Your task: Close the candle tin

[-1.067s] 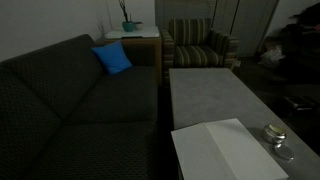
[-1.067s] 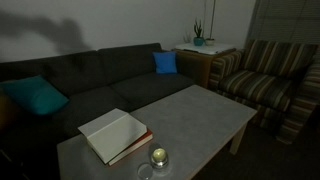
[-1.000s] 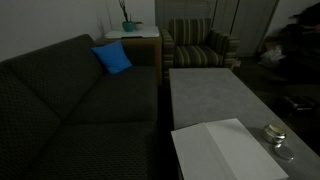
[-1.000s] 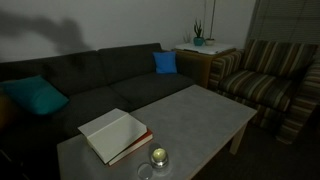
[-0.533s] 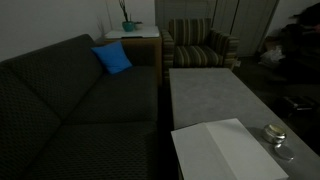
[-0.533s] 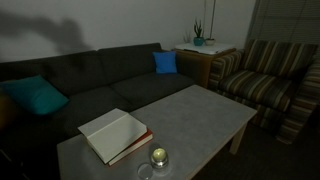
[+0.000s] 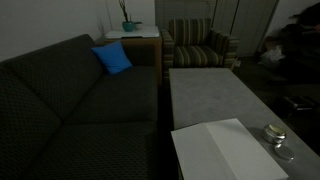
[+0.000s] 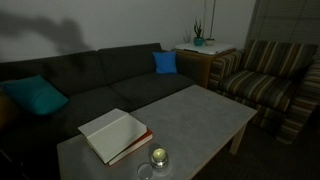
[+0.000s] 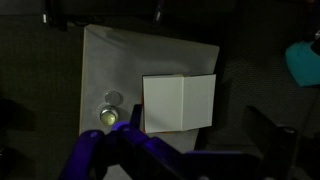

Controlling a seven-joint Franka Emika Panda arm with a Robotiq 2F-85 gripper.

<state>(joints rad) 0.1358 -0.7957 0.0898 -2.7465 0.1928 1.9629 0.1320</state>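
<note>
The candle tin (image 7: 273, 132) is small, round and silvery with pale wax inside. It stands open near the front corner of the grey coffee table (image 7: 215, 95), and also shows in the other exterior view (image 8: 158, 156). Its flat round lid (image 7: 285, 153) lies on the table right beside it (image 8: 146, 172). In the wrist view the tin (image 9: 107, 118) and lid (image 9: 112, 98) are small and far below. My gripper (image 9: 200, 125) is high above the table, its dark fingers apart and empty. The arm does not show in either exterior view.
A white open book (image 8: 112, 133) (image 9: 180, 101) lies on the table next to the tin. A dark sofa (image 7: 80, 110) with a blue cushion (image 7: 112, 58) runs along the table. A striped armchair (image 8: 265, 75) and a side table with a plant (image 7: 130, 30) stand beyond.
</note>
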